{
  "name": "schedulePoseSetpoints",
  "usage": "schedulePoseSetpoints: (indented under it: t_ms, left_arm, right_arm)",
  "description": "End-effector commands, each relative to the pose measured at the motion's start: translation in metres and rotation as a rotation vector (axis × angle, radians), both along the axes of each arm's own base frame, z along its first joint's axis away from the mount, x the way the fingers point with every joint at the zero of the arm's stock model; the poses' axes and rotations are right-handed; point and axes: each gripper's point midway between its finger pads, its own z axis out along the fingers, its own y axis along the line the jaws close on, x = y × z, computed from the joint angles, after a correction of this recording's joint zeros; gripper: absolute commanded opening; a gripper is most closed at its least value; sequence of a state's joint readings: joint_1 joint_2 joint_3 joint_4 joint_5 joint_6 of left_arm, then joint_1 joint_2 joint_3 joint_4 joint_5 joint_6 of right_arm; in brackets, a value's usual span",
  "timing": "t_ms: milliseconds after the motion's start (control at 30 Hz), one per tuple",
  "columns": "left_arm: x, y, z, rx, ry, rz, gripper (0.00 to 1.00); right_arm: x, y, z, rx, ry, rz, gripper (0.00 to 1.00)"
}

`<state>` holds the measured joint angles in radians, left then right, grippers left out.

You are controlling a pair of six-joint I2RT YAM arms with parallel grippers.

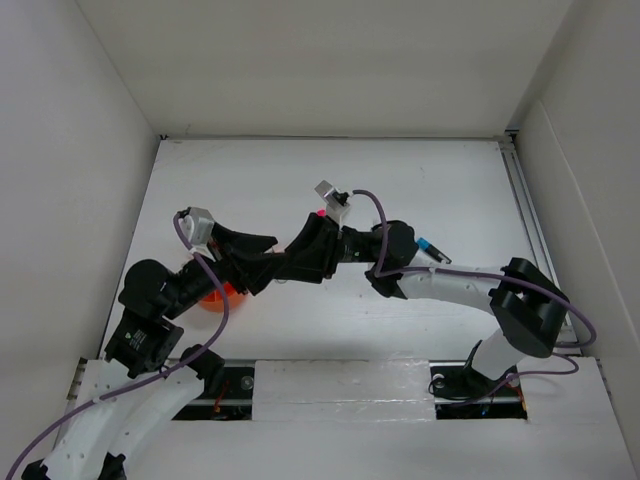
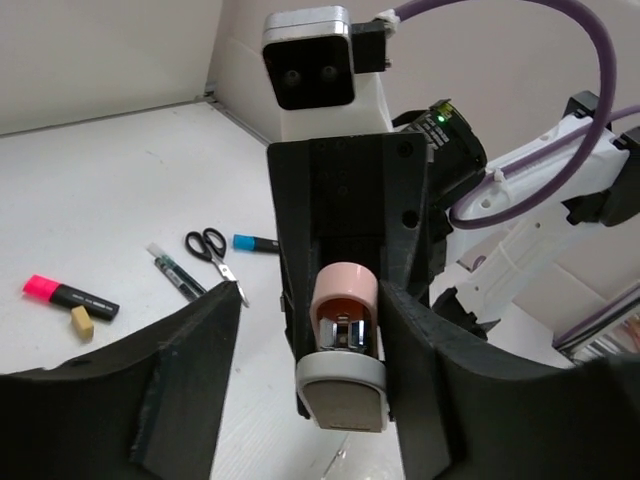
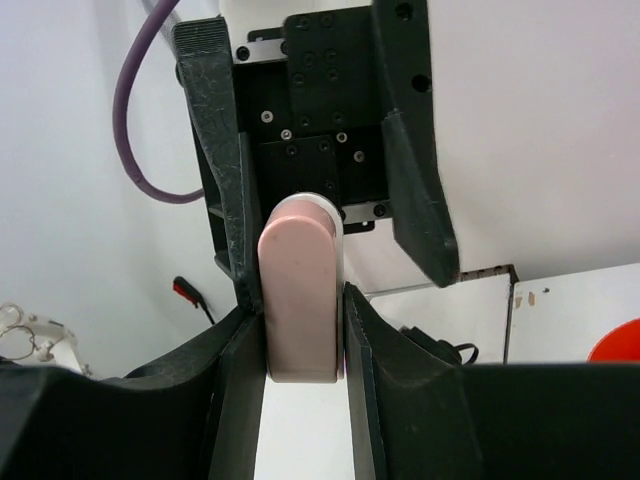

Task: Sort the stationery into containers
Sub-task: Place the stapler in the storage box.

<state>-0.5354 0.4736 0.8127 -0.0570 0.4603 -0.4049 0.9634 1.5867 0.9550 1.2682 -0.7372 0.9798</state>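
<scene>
Cup: orange cup (image 1: 214,298), smooth round plastic, near left, mostly hidden beneath the left arm (image 1: 160,290).
Left claw: left gripper (image 2: 312,290) about half open, its matte black fingers flanking the held thing on both sides; whether they touch it cannot be told.
Thing: pink item (image 2: 345,292), glossy rounded pink top, metal middle, grey base; mid-table, off the surface, long axis running from one claw toward the other.
Right claw: right gripper (image 3: 303,335) clamped on its flat sides.
Judgement: looks like a handover; the left arm is nearer the cup.
Beyond: highlighter (image 2: 70,293), eraser (image 2: 82,322), dark pen (image 2: 175,272), scissors (image 2: 212,250) and blue-capped marker (image 2: 255,243) lie loose on the white table (image 2: 100,180).
</scene>
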Motion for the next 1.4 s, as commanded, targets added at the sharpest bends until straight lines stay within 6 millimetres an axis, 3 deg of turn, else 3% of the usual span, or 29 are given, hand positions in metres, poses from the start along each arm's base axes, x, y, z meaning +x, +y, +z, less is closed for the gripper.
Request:
schedulePoseSetpoints:
  t_ms: [0,33,167,200,333,367,433,500,533,567,733,867,900,1000,1133,1267,1300,1367]
  left_arm:
    - [-0.003,-0.002,0.011,-0.021,-0.043,-0.024,0.50]
    - [-0.003,-0.002,0.011,-0.021,-0.043,-0.024,0.36]
    - [-0.006,-0.002,0.015,-0.020,-0.061,-0.032,0.11]
    - [-0.003,-0.003,0.013,-0.014,-0.052,-0.032,0.00]
    - [0.000,-0.002,0.013,-0.026,-0.037,-0.011,0.00]
    - [0.002,-0.001,0.014,-0.033,-0.029,0.001,0.00]
    - [0.004,0.001,0.014,-0.036,-0.027,0.017,0.00]
    - [0.011,0.002,0.012,-0.039,-0.007,0.046,0.00]
    - [0.018,0.002,0.010,-0.036,0.005,0.071,0.00]
    - [0.021,0.002,0.005,-0.026,0.024,0.083,0.00]
    - [0.035,0.008,0.002,0.008,0.044,0.153,0.00]
    - [0.055,0.027,0.002,0.055,0.043,0.303,0.00]
    - [0.062,0.031,0.000,0.079,0.043,0.340,0.00]
    - [0.086,0.042,-0.003,0.124,0.085,0.459,0.00]
    - [0.118,0.038,0.014,0.186,0.087,0.527,0.00]
    - [0.175,0.026,0.031,0.269,0.104,0.616,0.00]
    - [0.184,0.023,0.028,0.306,0.112,0.624,0.00]
    - [0.205,0.022,0.030,0.326,0.123,0.640,0.00]
  right_arm:
    - [-0.032,-0.046,0.079,0.420,-0.285,-0.021,0.00]
    - [-0.031,-0.047,0.078,0.426,-0.280,-0.027,0.00]
    - [-0.032,-0.049,0.082,0.438,-0.278,-0.034,0.00]
    - [-0.032,-0.049,0.082,0.438,-0.278,-0.034,0.00]
    - [-0.029,-0.049,0.085,0.448,-0.273,-0.051,0.01]
    - [-0.029,-0.049,0.085,0.448,-0.273,-0.051,0.08]
    - [-0.025,-0.049,0.079,0.443,-0.273,-0.060,0.44]
    - [-0.026,-0.050,0.077,0.440,-0.260,-0.049,0.66]
    - [-0.021,-0.051,0.073,0.428,-0.255,-0.060,0.87]
    - [-0.022,-0.051,0.068,0.423,-0.252,-0.060,0.99]
    - [-0.016,-0.062,0.056,0.388,-0.247,-0.087,0.99]
    - [-0.013,-0.072,0.033,0.329,-0.222,-0.110,0.99]
    - [-0.006,-0.077,0.018,0.291,-0.199,-0.135,0.99]
    - [-0.010,-0.089,0.007,0.272,-0.202,-0.160,0.99]
    - [-0.012,-0.100,-0.012,0.210,-0.196,-0.211,0.99]
    - [-0.016,-0.106,-0.015,0.156,-0.214,-0.264,0.99]
    - [-0.019,-0.114,-0.002,0.185,-0.255,-0.302,0.99]
    - [-0.021,-0.114,-0.014,0.121,-0.225,-0.326,0.99]
